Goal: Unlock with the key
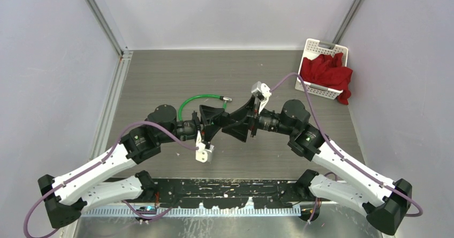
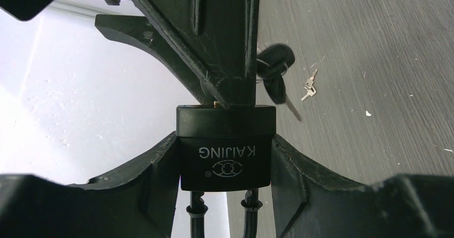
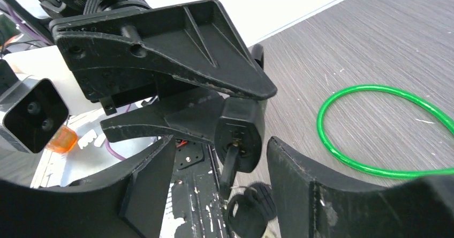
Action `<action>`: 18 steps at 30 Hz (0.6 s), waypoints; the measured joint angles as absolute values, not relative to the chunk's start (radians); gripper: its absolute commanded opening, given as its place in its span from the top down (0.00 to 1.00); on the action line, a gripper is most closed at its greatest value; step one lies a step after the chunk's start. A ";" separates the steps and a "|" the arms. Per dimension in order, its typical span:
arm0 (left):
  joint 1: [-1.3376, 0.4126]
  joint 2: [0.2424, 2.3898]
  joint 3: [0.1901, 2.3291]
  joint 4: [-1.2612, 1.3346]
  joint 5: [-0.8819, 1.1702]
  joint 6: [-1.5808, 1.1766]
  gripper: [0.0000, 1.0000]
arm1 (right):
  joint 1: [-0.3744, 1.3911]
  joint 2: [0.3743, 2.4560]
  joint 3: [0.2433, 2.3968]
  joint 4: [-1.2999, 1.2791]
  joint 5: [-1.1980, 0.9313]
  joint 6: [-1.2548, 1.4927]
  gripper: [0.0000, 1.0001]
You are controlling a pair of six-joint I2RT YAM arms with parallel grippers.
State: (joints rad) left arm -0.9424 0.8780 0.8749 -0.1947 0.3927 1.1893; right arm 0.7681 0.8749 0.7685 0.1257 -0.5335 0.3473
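My left gripper (image 2: 225, 144) is shut on a black padlock (image 2: 226, 152) marked KAIJING, its two shackle legs pointing back toward the wrist. A black-headed key (image 3: 230, 163) sticks in the keyhole in the padlock's (image 3: 241, 125) end face, and spare keys (image 3: 251, 208) dangle from it on a ring. My right gripper (image 3: 220, 144) is open, with one finger on each side of the key and touching neither it nor the lock. In the top view both grippers, left (image 1: 217, 121) and right (image 1: 241, 124), meet at the table's middle and hide the lock.
A separate green cable loop (image 1: 199, 95) lies on the table behind the grippers, and shows in the right wrist view (image 3: 340, 157). A white basket (image 1: 321, 48) holding a red cloth (image 1: 326, 72) stands at the back right. A tiny pair of keys (image 2: 309, 86) lies on the table.
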 measured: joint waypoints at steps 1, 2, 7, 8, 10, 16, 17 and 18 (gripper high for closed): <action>-0.942 0.878 0.875 -0.196 0.393 1.189 1.00 | 0.774 0.878 0.768 0.136 -0.533 0.350 0.38; -0.942 0.878 0.875 -0.196 0.393 1.189 1.00 | 0.779 0.883 0.768 0.145 -0.533 0.353 0.41; -0.942 0.881 0.875 -0.199 0.393 1.189 1.00 | 0.790 0.936 0.768 0.179 -0.519 0.379 0.54; -0.943 0.881 0.875 -0.200 0.393 1.189 1.00 | 0.793 0.949 0.768 0.185 -0.517 0.384 0.58; -0.944 0.881 0.875 -0.200 0.393 1.189 1.00 | 0.797 0.969 0.768 0.192 -0.514 0.394 0.69; -0.942 0.881 0.875 -0.208 0.381 1.181 0.40 | 0.798 0.982 0.768 0.203 -0.497 0.398 0.99; -0.942 0.881 0.875 -0.208 0.380 1.177 0.31 | 0.799 0.981 0.768 0.202 -0.492 0.398 0.99; -0.942 0.881 0.876 -0.212 0.377 1.169 0.27 | 0.800 0.980 0.768 0.200 -0.485 0.398 0.99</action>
